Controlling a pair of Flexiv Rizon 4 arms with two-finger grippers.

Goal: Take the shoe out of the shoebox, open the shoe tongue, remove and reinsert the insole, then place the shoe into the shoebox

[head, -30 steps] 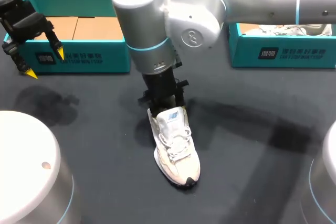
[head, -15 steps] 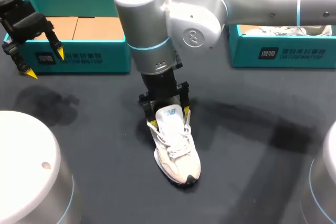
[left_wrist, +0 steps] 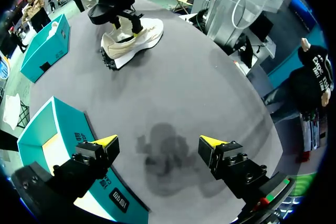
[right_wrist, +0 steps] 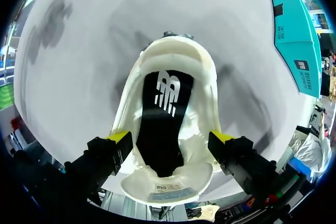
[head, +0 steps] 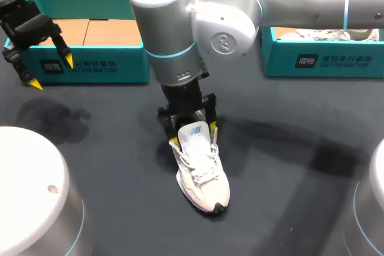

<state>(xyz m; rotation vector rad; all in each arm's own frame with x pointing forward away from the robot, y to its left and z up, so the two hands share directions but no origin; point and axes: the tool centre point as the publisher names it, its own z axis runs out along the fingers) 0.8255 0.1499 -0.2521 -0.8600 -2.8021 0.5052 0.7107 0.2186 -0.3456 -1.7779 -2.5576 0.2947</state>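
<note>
A white lace-up shoe [head: 204,175] stands on the dark table [head: 108,148], its toe toward the near edge. My right gripper [head: 193,134] hangs over the shoe's collar, open, one yellow-tipped finger on each side. In the right wrist view the gripper [right_wrist: 170,136] straddles the shoe [right_wrist: 205,93]. Its tongue [right_wrist: 168,190] is folded forward under the gripper, and the black insole [right_wrist: 164,114] lies flat inside. My left gripper [head: 53,71] is open and holds nothing, in front of the teal shoebox [head: 90,67] at the far left. The left wrist view shows that gripper [left_wrist: 158,141] above bare table, the shoe [left_wrist: 134,35] far ahead.
A second teal box [head: 324,61] with a shoe inside stands at the back right, under my right arm. The left box shows a brown cardboard floor [head: 108,31]. Two pale round arm bases [head: 30,196] fill the near corners.
My right gripper has opened: its fingers, together at the shoe's opening a second ago, now stand apart on either side. The shoe and my left arm have stayed put.
</note>
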